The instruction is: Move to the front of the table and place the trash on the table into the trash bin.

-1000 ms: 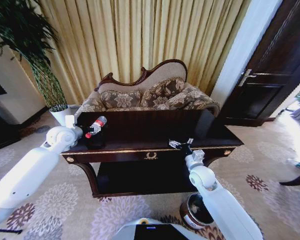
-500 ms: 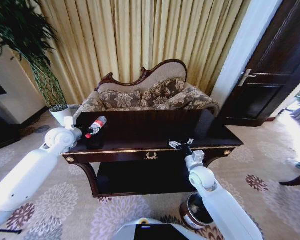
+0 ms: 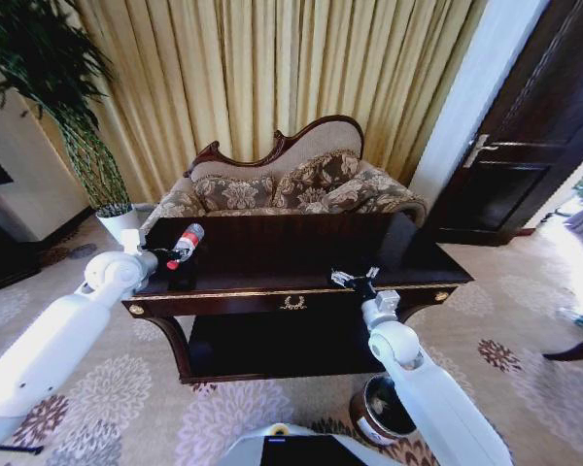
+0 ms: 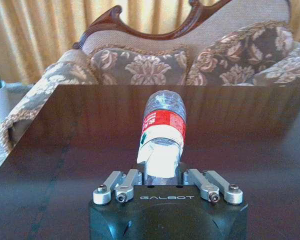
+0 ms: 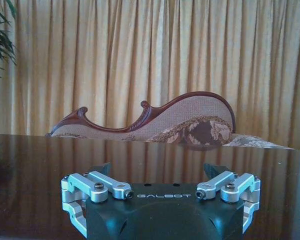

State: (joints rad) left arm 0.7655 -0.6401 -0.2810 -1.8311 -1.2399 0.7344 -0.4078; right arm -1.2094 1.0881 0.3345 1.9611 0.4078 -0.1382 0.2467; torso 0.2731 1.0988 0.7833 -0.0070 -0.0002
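The left tool (image 4: 162,172) clamps the plastic bottle (image 3: 186,243), still resting on the counter (image 3: 301,254) — ready to carry toward the trash bin (image 3: 381,413); right tool (image 3: 354,282) hovers open.

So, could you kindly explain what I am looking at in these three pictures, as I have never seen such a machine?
This is a wheeled robot with two white arms, standing in front of a dark wooden table. The wide picture comes from a camera on its head, looking down. The other two come from cameras on each wrist, so the black block at the bottom is that arm's own gripper.

The left gripper is shut on a small clear bottle with a red label, resting on the table's left end. The right gripper hangs over the front edge with its jaws open and nothing in them. On the carpet by the right arm stands a round brown bin. Behind the table are a sofa and curtains.
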